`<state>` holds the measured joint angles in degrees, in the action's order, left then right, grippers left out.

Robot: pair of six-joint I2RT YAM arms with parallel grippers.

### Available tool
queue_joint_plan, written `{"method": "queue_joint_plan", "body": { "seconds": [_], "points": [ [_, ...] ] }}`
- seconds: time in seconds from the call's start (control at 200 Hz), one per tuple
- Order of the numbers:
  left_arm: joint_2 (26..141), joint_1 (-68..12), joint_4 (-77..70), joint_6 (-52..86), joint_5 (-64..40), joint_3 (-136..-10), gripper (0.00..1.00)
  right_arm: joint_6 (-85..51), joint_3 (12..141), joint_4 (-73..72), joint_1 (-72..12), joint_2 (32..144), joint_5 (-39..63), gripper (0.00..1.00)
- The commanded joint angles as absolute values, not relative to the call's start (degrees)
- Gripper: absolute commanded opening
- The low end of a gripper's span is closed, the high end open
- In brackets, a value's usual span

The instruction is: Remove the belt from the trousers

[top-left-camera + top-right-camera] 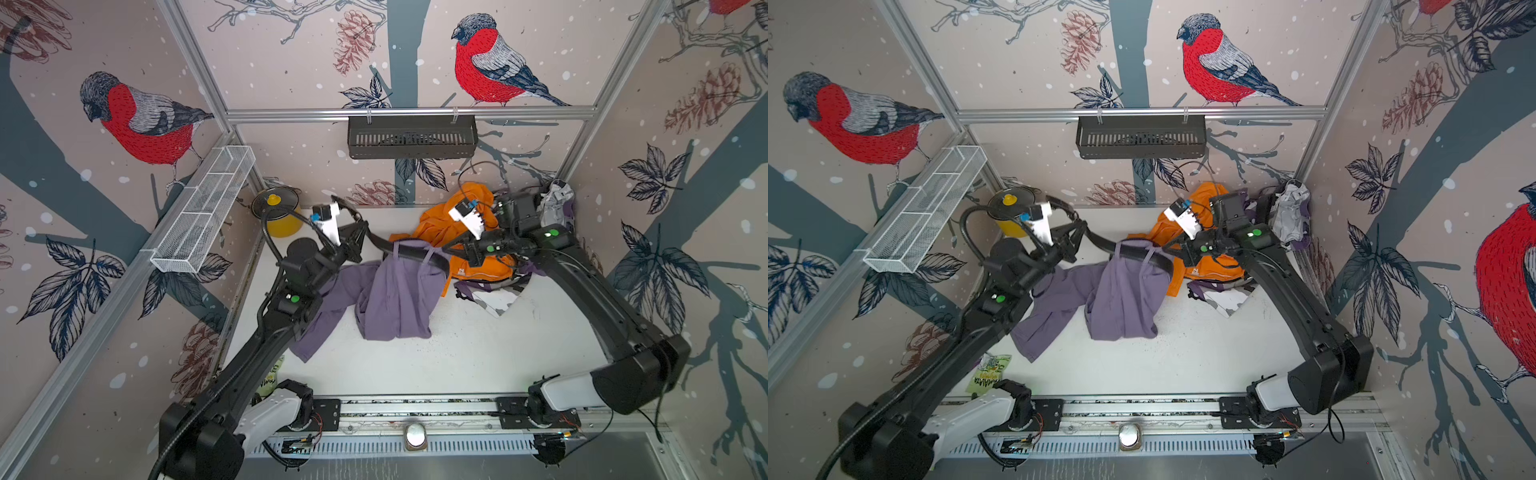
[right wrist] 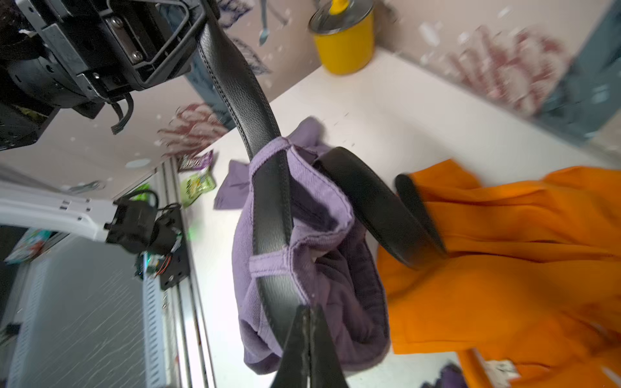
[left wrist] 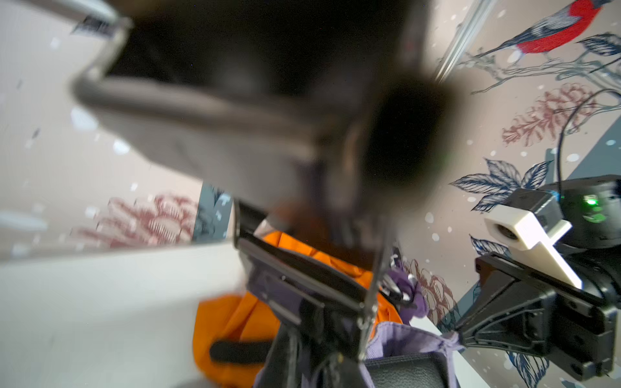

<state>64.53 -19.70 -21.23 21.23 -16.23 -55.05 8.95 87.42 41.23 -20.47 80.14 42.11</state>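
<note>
left claw (image 1: 361,237) clamped on black leather belt (image 1: 419,255), centre-left of frame; right claw (image 1: 448,249) pinching purple fabric trousers (image 1: 399,299) at waistband, centre

The white tabletop (image 1: 478,357) carries a loose scatter of cloth; purple trousers (image 1: 395,303) lie near its middle, legs spread flat toward the near left side, waistband raised off the surface; just behind them an orange garment (image 1: 432,226) is heaped, touching them; a purple-and-white patterned cloth (image 1: 492,297) lies at the orange heap's near edge; a grey and purple bundle (image 1: 557,203) fills the far right corner; a yellow pot (image 1: 286,227) with a dark lid stands upright in the far left corner; a green snack packet (image 1: 988,372) lies at the near left edge, beside the metal rail (image 1: 415,405).
</note>
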Motion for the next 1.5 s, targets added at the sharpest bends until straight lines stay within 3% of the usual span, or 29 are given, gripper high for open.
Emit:
{"method": "queue_joint_plan", "body": {
  "seconds": [0.0,0.17,0.335,0.53,0.68,0.835,0.986,1.496],
  "points": [
    [71.1,-18.5,-34.0,14.5,-18.6,-66.7,0.0,7.5,94.7,41.7,-17.7,78.3,36.7,0.0],
    [77.4,-18.2,-32.7,10.0,-19.8,-81.8,0.0,9.2,105.7,48.4,-16.7,78.1,31.2,0.0],
    [73.0,-13.5,-34.7,11.2,-16.3,-73.1,0.0,8.8,104.6,49.5,-16.7,74.0,25.3,0.0],
    [66.1,-5.5,-38.9,16.7,-10.1,-52.7,0.0,6.9,92.5,47.7,-16.4,70.9,19.4,0.0],
    [61.0,-3.7,-37.7,18.3,-1.5,-41.8,0.0,0.4,76.1,40.6,-19.0,68.8,19.8,0.0],
    [58.4,-3.4,-34.0,17.0,5.7,-39.1,0.0,-5.6,63.8,34.1,-27.6,70.6,19.6,0.0],
    [58.1,-1.4,-30.9,15.0,10.2,-40.8,0.0,-7.3,60.3,36.1,-28.5,73.8,17.9,0.0],
    [56.1,6.6,-25.8,15.2,18.5,-43.2,0.0,-5.3,62.4,42.8,-14.2,70.4,10.4,0.0]
  ]
}}
